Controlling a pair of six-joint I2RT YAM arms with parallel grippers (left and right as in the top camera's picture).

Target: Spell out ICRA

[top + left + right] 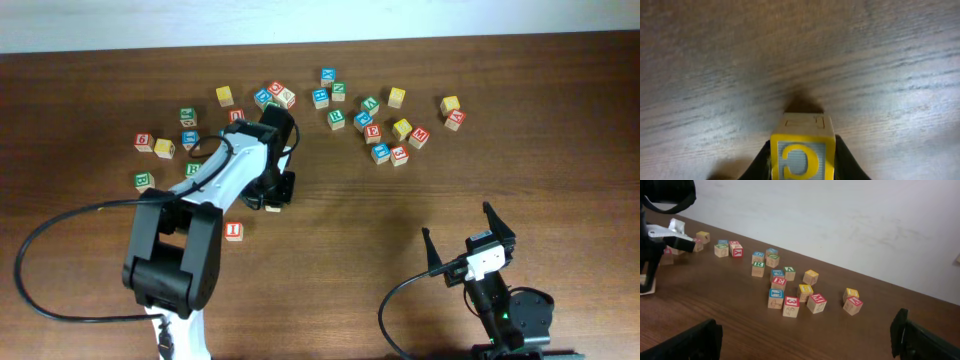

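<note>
Wood-grain table [400, 200] (dark brown), pale wall [840, 215] behind; left pincer [802, 167] clamps yellow C block [802, 150]; right pincer [805, 340] wide.

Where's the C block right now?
In the left wrist view the yellow C block is clamped in the left gripper. Overhead, that gripper is left of centre, just up and right of the red I block.

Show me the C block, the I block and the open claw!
C block [802, 159]: left wrist view, on its yellow-framed letter face.
I block [234, 231]: overhead view, on its top face.
Right gripper [456, 221]: overhead view, midway between its open fingertips.
</note>
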